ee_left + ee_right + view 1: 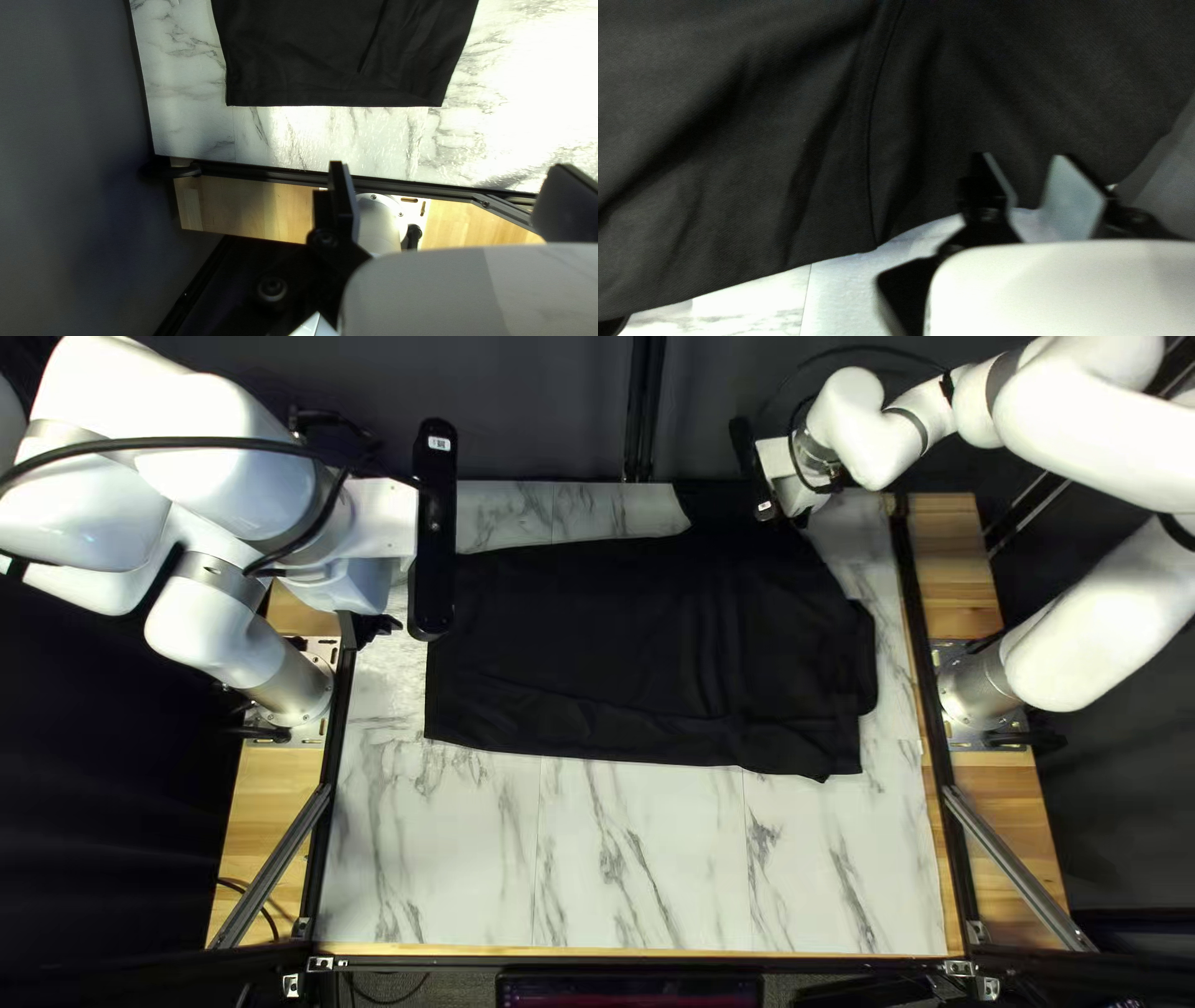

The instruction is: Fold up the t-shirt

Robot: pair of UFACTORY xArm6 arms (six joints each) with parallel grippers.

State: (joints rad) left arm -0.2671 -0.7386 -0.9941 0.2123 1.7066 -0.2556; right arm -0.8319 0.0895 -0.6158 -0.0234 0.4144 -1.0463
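In the top left view my left gripper (374,630) is raised over the table's left edge, beside the black t-shirt (598,629). The shirt lies flat and sideways, its near side layered and its right end uneven. My right gripper (797,514) is at the shirt's far right corner. From the left wrist, the open left gripper (451,194) holds nothing; the straight end of the shirt (336,59) lies ahead, apart from it. In the right wrist view the right gripper (1030,186) is partly open by the edge of the creased shirt (753,130), with no cloth pinched.
Marble-patterned tabletop (647,859) extends between the shirt and the near edge. Dark metal rails (927,697) border the table's sides, with wooden strips (268,834) outside them. A dark curtain (535,398) hangs behind the far edge.
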